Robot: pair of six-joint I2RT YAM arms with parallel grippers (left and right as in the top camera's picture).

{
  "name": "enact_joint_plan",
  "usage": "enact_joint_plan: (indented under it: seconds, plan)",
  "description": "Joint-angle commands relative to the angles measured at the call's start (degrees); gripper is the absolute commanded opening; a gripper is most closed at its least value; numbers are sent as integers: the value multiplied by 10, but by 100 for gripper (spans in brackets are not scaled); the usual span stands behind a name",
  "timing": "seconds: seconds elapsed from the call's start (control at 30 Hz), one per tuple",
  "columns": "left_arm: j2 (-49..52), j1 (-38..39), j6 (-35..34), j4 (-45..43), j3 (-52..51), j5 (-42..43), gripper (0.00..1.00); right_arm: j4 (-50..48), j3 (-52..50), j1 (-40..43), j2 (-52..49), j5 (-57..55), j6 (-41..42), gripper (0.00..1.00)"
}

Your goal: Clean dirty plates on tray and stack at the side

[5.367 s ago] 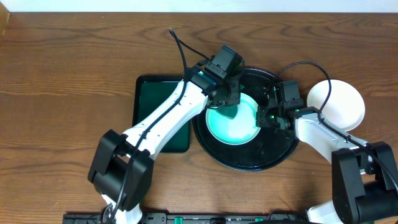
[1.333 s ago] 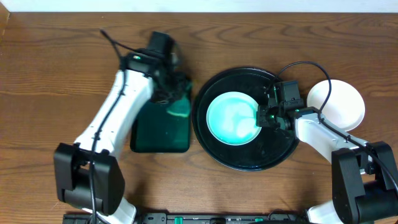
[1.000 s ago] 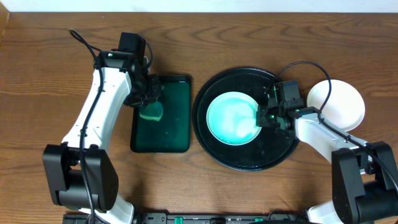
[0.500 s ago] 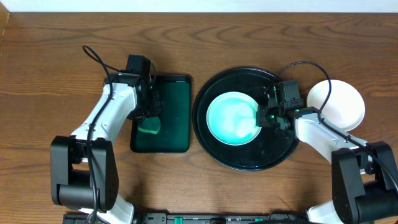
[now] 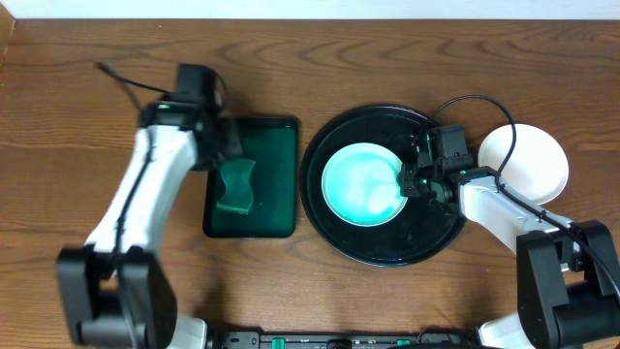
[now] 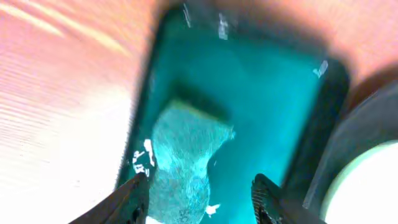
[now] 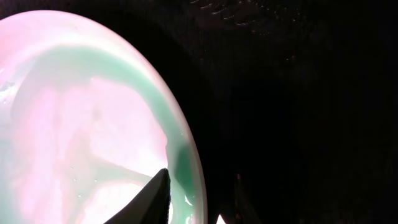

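Overhead: left gripper (image 5: 226, 147) open above sponge (image 5: 234, 186) on green tray (image 5: 276, 189); right gripper (image 5: 408, 181) parted astride plate (image 5: 354, 184) rim.

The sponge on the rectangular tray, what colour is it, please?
The sponge is green; overhead view shows it best.

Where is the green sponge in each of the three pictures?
Overhead: sponge left of centre, in the green tray.
Left wrist: sponge lower middle, same tray.
Right wrist: not in it.
Shared landmark: the plate on the black tray, seen in all three.
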State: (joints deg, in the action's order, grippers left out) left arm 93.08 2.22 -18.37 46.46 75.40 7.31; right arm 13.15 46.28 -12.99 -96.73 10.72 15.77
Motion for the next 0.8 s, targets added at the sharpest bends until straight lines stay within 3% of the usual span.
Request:
enact_joint_plan:
  seconds: [0.0, 0.17, 0.37, 0.57, 0.77]
  plan:
    - [-38, -49, -34, -2, 17, -5, 56, -1, -2, -6, -4, 3, -2, 30]
    - [-47, -114, -34, 6, 17, -5, 77, -5, -2, -6, -4, 3, -1, 25]
    - [-47, -148, -33, 10, 17, -5, 79, -10, -2, -6, -4, 3, -1, 17]
    - [-47, -151, -34, 10, 17, -5, 79, -23, -2, -6, -4, -2, -2, 2]
    - [-47, -151, -34, 10, 17, -5, 79, -24, -2, -6, -4, -2, -2, 1]
